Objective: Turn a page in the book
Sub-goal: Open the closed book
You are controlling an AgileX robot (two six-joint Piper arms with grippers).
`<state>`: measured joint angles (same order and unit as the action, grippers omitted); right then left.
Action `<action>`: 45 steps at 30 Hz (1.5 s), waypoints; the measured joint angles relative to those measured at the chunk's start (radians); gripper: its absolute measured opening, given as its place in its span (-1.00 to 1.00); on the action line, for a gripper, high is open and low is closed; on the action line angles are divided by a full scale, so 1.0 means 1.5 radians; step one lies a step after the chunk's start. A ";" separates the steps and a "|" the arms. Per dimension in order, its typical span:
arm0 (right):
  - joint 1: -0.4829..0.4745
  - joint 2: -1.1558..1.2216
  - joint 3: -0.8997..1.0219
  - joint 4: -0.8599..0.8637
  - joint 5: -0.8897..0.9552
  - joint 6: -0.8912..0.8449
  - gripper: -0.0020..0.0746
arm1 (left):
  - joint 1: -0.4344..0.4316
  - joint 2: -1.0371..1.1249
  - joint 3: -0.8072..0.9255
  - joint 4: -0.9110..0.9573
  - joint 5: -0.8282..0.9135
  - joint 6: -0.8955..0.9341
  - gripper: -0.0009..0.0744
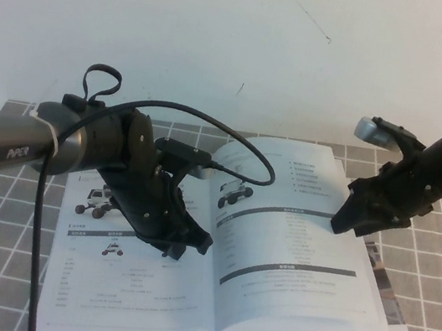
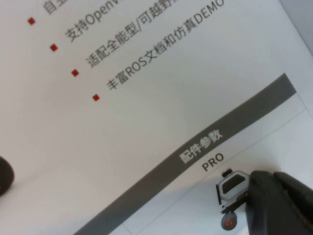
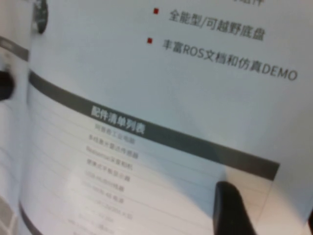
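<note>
Both grippers over the open manual, neither one gripping it.

I see the book [image 1: 226, 285], a thin, large white glossy manual with dark grey header bars, lying open on the grey-tiled table [image 1: 438, 236], with other white booklets [image 1: 389, 279] showing from under its right edge. My left gripper [image 1: 179, 239] sits low over the left-hand sheet near the spine, just beside a small wheeled-robot photo [image 2: 230, 193]; I cannot tell how far its fingers are spread. My right gripper [image 1: 352, 217] hangs over the upper right part of the page [image 1: 303, 230], a thin white glossy sheet printed with a wheeled-robot photo and grey bars, lying nearly flat; its fingers stand wide with nothing between them, one dark fingertip [image 3: 234, 210] close above the text table.
</note>
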<state>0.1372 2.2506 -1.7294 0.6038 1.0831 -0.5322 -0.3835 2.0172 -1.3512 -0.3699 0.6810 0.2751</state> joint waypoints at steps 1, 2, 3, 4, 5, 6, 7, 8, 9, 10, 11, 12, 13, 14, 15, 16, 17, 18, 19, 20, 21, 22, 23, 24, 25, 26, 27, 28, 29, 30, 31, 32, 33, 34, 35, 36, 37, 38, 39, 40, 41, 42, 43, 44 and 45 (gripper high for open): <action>0.000 0.000 0.000 0.013 0.001 -0.007 -0.08 | 0.000 0.000 0.000 -0.001 0.000 0.000 -0.99; 0.000 0.000 0.000 0.030 0.006 -0.015 -0.08 | 0.000 0.000 0.000 -0.001 0.000 0.000 -0.99; 0.000 0.000 0.000 0.050 0.011 -0.026 -0.08 | 0.000 0.000 0.000 -0.003 0.000 0.000 -0.99; 0.000 0.000 0.000 0.068 0.019 -0.036 -0.08 | 0.000 0.000 0.000 -0.003 0.000 0.000 -0.99; 0.000 0.000 0.000 0.091 0.027 -0.047 -0.08 | 0.000 0.000 0.000 -0.003 0.000 0.000 -0.99; 0.000 0.000 0.000 0.107 0.033 -0.057 -0.08 | 0.000 0.000 0.000 -0.003 0.000 0.000 -0.99; 0.000 0.000 -0.001 0.123 0.041 -0.066 -0.08 | 0.000 0.000 0.000 -0.003 0.000 0.001 -0.99; 0.000 0.000 -0.005 0.132 0.047 -0.071 -0.08 | 0.000 0.000 0.000 -0.003 0.000 0.001 -0.99; 0.000 0.000 -0.009 0.137 0.050 -0.073 -0.08 | 0.000 0.000 0.000 -0.003 0.000 0.001 -0.99; 0.000 0.000 -0.014 0.142 0.055 -0.077 -0.08 | 0.000 0.000 0.000 -0.003 0.000 0.001 -0.99; 0.000 0.000 -0.021 0.144 0.058 -0.080 -0.08 | 0.000 0.000 0.000 -0.003 0.000 0.001 -0.99; 0.000 0.000 -0.029 0.145 0.062 -0.081 -0.08 | 0.000 0.000 0.000 -0.003 0.000 0.001 -0.99; 0.000 0.000 -0.037 0.145 0.065 -0.082 -0.08 | 0.000 0.000 0.000 -0.003 0.000 0.001 -0.99; 0.000 0.000 -0.047 0.145 0.070 -0.082 -0.08 | 0.000 0.000 0.000 -0.003 0.000 0.001 -0.99; 0.000 0.000 -0.058 0.146 0.073 -0.082 -0.08 | 0.000 0.000 0.000 -0.003 0.000 0.001 -0.99; 0.000 0.000 -0.068 0.146 0.075 -0.082 -0.08 | 0.000 0.000 0.000 -0.003 0.000 0.001 -0.99; 0.000 0.000 -0.081 0.146 0.077 -0.082 -0.08 | 0.000 0.000 0.000 -0.003 0.000 0.001 -0.99; 0.000 0.000 -0.095 0.146 0.078 -0.082 -0.08 | 0.000 0.000 0.000 -0.003 0.000 0.001 -0.99; 0.000 0.000 -0.107 0.146 0.079 -0.082 -0.08 | 0.000 0.000 0.000 -0.003 0.000 0.001 -0.99; 0.000 0.000 -0.122 0.147 0.079 -0.081 -0.08 | 0.000 0.000 0.000 -0.003 0.000 0.001 -0.99; 0.000 0.000 -0.136 0.147 0.081 -0.078 -0.08 | 0.000 0.000 0.000 -0.003 0.000 0.001 -0.99; 0.000 0.000 -0.151 0.148 0.082 -0.075 -0.08 | 0.000 0.000 0.000 -0.003 0.000 0.001 -0.99; 0.000 0.000 -0.164 0.149 0.083 -0.070 -0.08 | 0.000 0.000 0.000 -0.003 0.000 0.001 -0.99; 0.000 0.000 -0.176 0.150 0.084 -0.065 -0.08 | 0.000 0.000 0.000 -0.003 0.000 0.001 -0.99; 0.000 0.000 -0.184 0.150 0.084 -0.062 -0.08 | 0.000 0.000 0.000 -0.003 0.000 0.001 -0.99; 0.000 0.000 -0.191 0.152 0.084 -0.061 -0.08 | 0.000 0.000 0.000 -0.003 0.000 0.001 -0.99; 0.000 0.000 -0.196 0.152 0.084 -0.061 -0.08 | 0.000 0.000 0.000 -0.003 0.000 0.001 -0.99; 0.000 0.000 -0.198 0.152 0.084 -0.061 -0.08 | 0.000 0.000 0.000 -0.003 0.000 0.001 -0.99; 0.000 0.000 -0.199 0.148 0.084 -0.061 -0.08 | 0.000 0.000 0.000 -0.003 0.000 0.001 -0.99; 0.000 0.000 -0.199 0.141 0.085 -0.059 -0.08 | 0.000 0.000 0.000 -0.003 0.000 0.001 -0.99; 0.000 0.000 -0.199 0.137 0.085 -0.058 -0.08 | 0.000 0.000 0.000 -0.003 0.000 0.001 -0.99; 0.000 0.000 -0.199 0.125 0.087 -0.053 -0.08 | 0.000 0.000 0.000 -0.003 0.000 0.001 -0.99; 0.000 0.000 -0.199 0.117 0.086 -0.048 -0.08 | 0.000 0.000 0.000 -0.003 0.000 0.001 -0.99; 0.000 0.000 -0.199 0.113 0.086 -0.045 -0.08 | 0.000 0.000 0.000 -0.004 0.000 0.001 -0.99; 0.000 0.000 -0.199 0.109 0.086 -0.041 -0.08 | 0.000 0.000 0.000 -0.004 0.000 0.001 -0.99; 0.000 0.000 -0.199 0.109 0.086 -0.036 -0.09 | 0.000 0.000 0.000 -0.004 0.000 0.001 -0.99; 0.000 0.000 -0.199 0.111 0.086 -0.034 -0.09 | 0.000 0.000 0.000 -0.004 0.000 0.001 -0.99; 0.001 0.000 -0.199 0.119 0.086 -0.032 -0.09 | 0.000 0.000 0.000 -0.004 0.000 0.001 -0.99; 0.001 0.000 -0.199 0.131 0.086 -0.032 -0.10 | 0.000 0.000 0.000 -0.004 0.000 0.001 -0.99; 0.001 0.000 -0.199 0.142 0.086 -0.032 -0.10 | 0.000 0.000 0.000 -0.004 0.000 0.001 -0.99; 0.003 0.000 -0.199 0.158 0.086 -0.035 -0.10 | 0.000 0.000 0.000 -0.004 0.000 0.001 -0.99; 0.004 0.000 -0.199 0.169 0.086 -0.040 -0.10 | 0.000 0.000 0.000 -0.004 0.000 0.001 -0.99; 0.007 0.000 -0.199 0.181 0.086 -0.047 -0.10 | 0.000 0.000 0.000 -0.004 0.000 0.001 -0.99; 0.007 0.000 -0.199 0.190 0.086 -0.053 -0.10 | 0.000 0.000 0.000 -0.004 0.000 0.001 -0.99; 0.008 0.000 -0.199 0.197 0.086 -0.057 -0.10 | 0.000 0.000 0.000 -0.004 0.000 0.001 -0.99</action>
<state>0.1499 2.2506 -2.0277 0.8989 1.2125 -0.6175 -0.3835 2.0172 -1.3512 -0.3754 0.6810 0.2767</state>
